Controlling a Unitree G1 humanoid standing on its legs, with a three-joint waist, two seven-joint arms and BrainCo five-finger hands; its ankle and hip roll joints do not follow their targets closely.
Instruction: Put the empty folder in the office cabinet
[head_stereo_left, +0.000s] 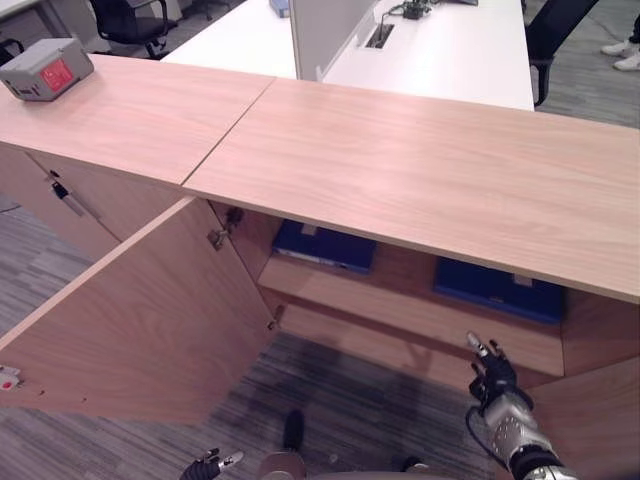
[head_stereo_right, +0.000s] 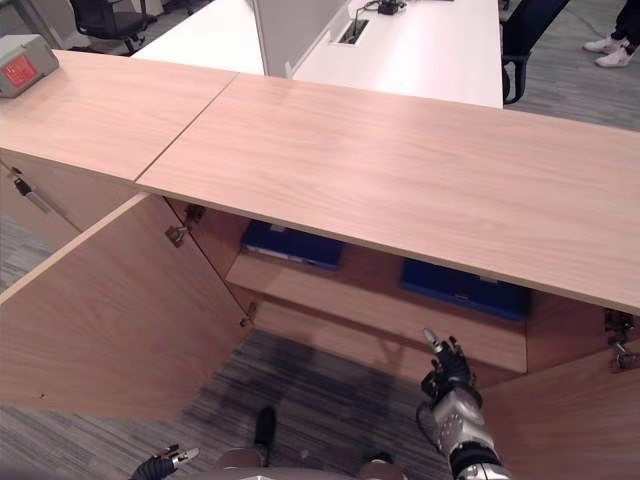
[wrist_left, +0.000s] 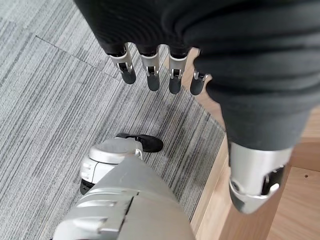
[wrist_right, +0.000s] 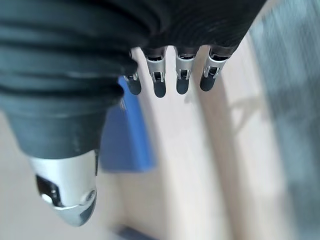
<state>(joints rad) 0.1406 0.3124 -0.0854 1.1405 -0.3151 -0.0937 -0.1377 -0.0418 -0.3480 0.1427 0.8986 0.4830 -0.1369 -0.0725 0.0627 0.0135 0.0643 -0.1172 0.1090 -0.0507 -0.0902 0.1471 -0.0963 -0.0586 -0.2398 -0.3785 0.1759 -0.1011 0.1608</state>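
Note:
The wooden office cabinet (head_stereo_left: 420, 170) stands with both doors swung out. On its inner shelf (head_stereo_left: 400, 312) lie two blue folders, one at the left (head_stereo_left: 325, 246) and one at the right (head_stereo_left: 497, 288). My right hand (head_stereo_left: 495, 378) hovers in front of the lower opening, below the right folder, fingers (wrist_right: 182, 82) straight and holding nothing. In the right wrist view a blue folder (wrist_right: 125, 135) lies just past the fingertips. My left hand (head_stereo_left: 207, 465) hangs low over the carpet beside the left door, its fingers (wrist_left: 150, 72) relaxed and empty.
The left door (head_stereo_left: 140, 320) swings far out over the carpet; the right door (head_stereo_left: 600, 420) stands close by my right arm. A grey box with a red label (head_stereo_left: 45, 68) sits on the cabinet top at far left. White desks (head_stereo_left: 450, 50), a chair (head_stereo_left: 130, 22) and a person's shoes (head_stereo_left: 622, 52) lie beyond.

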